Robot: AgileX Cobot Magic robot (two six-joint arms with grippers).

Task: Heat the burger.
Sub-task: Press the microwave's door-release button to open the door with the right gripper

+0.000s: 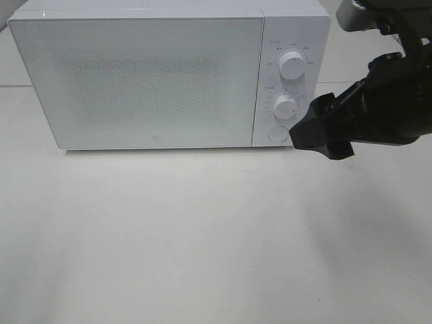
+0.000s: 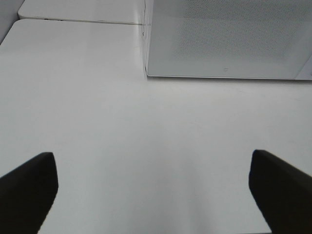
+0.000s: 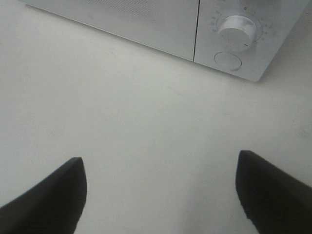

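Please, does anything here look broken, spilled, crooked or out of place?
Nothing stands out. The microwave stands upright on the table, door shut, with no spill or damage visible. The right gripper hovers by its round button. No burger shows in any view.

Microwave (image 1: 135,81): fine printed scale marks ring the upper dial (image 1: 291,65) and the lower dial (image 1: 285,106); a tiny mark sits low on the door (image 1: 152,141). None is legible.
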